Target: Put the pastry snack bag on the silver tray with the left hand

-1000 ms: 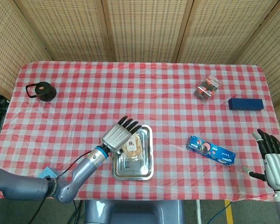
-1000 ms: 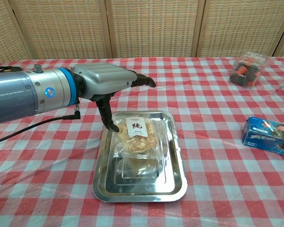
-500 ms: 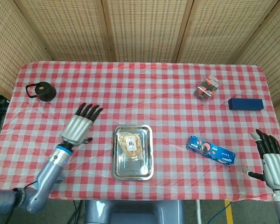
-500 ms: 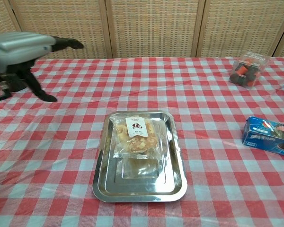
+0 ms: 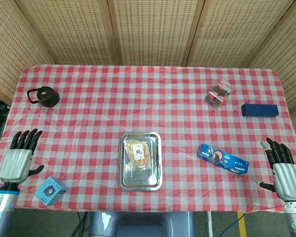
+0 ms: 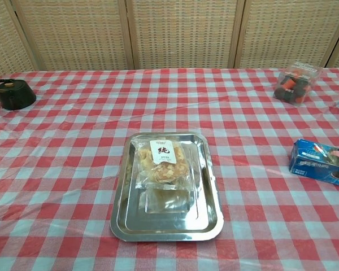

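Observation:
The clear pastry snack bag (image 5: 139, 151) (image 6: 161, 164) lies flat in the far half of the silver tray (image 5: 154, 177) (image 6: 212, 208), near the table's front middle. Nothing touches it. My left hand (image 5: 18, 161) hangs at the table's front left edge, far from the tray, fingers spread and holding nothing. At the front right edge my right hand (image 5: 282, 170) is also open and empty. Neither hand shows in the chest view.
A black kettle (image 5: 44, 96) (image 6: 10, 94) sits at the far left. A blue cookie box (image 5: 222, 159) (image 6: 321, 161) lies right of the tray. A clear box of snacks (image 5: 219, 93) (image 6: 294, 82) and a dark blue box (image 5: 259, 109) are far right. A small light-blue box (image 5: 50, 190) is by my left hand.
My left hand has pulled away from the tray, leftward and back to the table's front left edge, leaving the pastry bag lying on the tray. The right hand barely moved.

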Tool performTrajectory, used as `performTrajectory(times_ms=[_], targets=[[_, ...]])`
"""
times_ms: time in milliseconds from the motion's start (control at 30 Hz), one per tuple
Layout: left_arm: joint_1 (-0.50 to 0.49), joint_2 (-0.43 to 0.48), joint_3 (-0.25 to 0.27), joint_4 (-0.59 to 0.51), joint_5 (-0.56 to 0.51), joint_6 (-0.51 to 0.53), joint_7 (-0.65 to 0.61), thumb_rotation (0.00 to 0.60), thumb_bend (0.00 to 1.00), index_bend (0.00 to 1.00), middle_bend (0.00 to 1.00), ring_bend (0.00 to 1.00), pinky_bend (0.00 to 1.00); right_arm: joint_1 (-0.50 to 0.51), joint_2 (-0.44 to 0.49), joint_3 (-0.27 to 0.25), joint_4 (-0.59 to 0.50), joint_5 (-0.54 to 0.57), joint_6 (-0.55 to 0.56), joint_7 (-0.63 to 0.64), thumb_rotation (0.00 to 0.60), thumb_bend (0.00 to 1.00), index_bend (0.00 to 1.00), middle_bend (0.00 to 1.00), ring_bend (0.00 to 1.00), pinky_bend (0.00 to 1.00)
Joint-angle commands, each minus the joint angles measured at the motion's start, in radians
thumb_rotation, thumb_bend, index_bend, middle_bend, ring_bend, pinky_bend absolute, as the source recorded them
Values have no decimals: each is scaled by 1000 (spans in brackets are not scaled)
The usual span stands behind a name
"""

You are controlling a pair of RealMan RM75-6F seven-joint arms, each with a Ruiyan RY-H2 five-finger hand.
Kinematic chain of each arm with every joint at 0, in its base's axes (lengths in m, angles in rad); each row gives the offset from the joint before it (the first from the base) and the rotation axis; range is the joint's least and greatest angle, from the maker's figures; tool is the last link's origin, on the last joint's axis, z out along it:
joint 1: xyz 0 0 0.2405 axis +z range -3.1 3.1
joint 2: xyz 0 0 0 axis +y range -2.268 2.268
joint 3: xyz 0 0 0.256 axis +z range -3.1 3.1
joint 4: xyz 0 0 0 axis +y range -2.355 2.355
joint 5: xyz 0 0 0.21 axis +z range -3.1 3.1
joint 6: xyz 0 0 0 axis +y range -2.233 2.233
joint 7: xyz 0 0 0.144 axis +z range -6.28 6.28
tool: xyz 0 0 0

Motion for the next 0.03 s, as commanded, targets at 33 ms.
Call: performTrajectory(times_ms=[33], targets=[[44,6,14,24,36,21,-18,600,3,0,0,0,0,0,-1,1,-5,-3,4,-4,600,59,0,0,0,0]])
